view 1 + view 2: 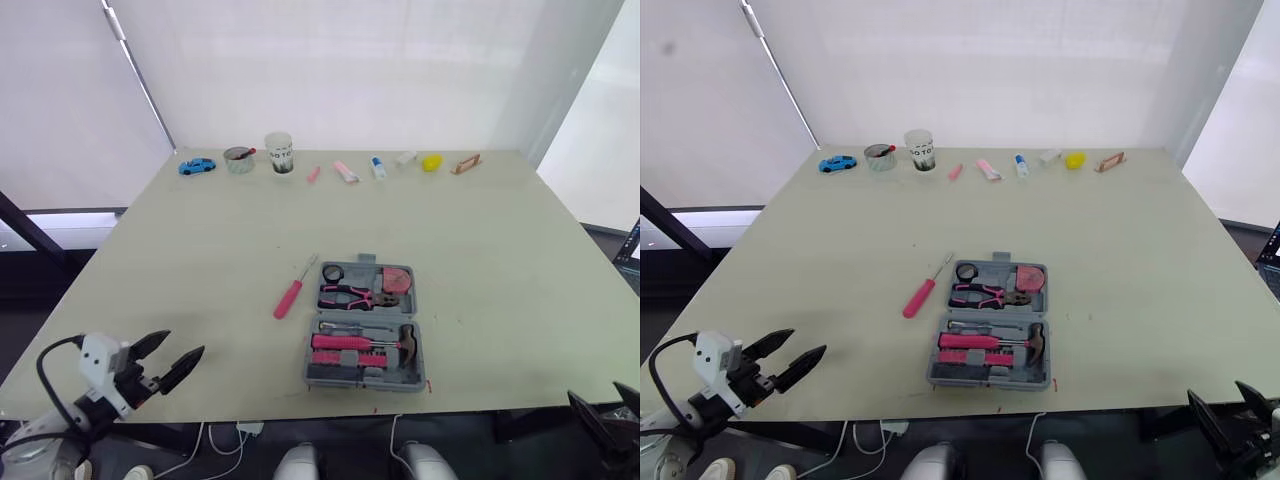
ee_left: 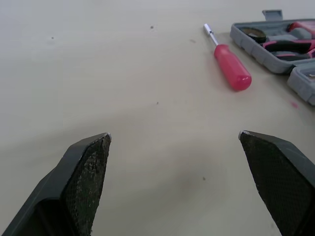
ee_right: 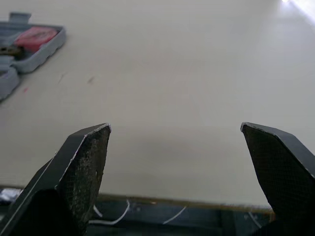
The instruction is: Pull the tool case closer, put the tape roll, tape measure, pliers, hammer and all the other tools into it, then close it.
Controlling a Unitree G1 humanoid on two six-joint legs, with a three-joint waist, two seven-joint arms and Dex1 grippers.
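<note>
While both arms sit low at the near edge, the table [image 1: 200, 260] carries nearly everything well ahead of them.

Tool case [image 1: 330, 378]: open, lid flat, ahead of and between the two sets of jaws, close to the near edge. Looks pulled in already, so I judge that step done.

Left gripper [image 1: 186, 341]: jaws wide apart, holding nothing, hovering over bare table. Right gripper [image 3: 174, 126]: jaws also wide apart and empty, at the table edge, with the case well off to their inner side.

Seated in the case, as far as I can read it:
- hammer [image 1: 405, 343] in the near half
- pliers [image 1: 350, 295] in the far half
- tape measure [image 1: 397, 278], pink, far corner
- tape roll [image 1: 333, 273], dark ring, beside the pliers

One pink-handled screwdriver [image 1: 289, 298] lies loose on the table, ahead of the left jaws, between them and the case, just beside the case wall but not touching it.

Step in hand, by my judgement: packing the last stray. The next move calls for the left jaws to reach forward and inward, close across the handle, and lift it into a free slot. Then the lid.

Nothing lies between the left jaws and the screwdriver. Far beyond both jaws, a row at the back edge: toy car [image 1: 197, 166], cup [image 1: 279, 152], assorted small bits. None of it is in the way.
</note>
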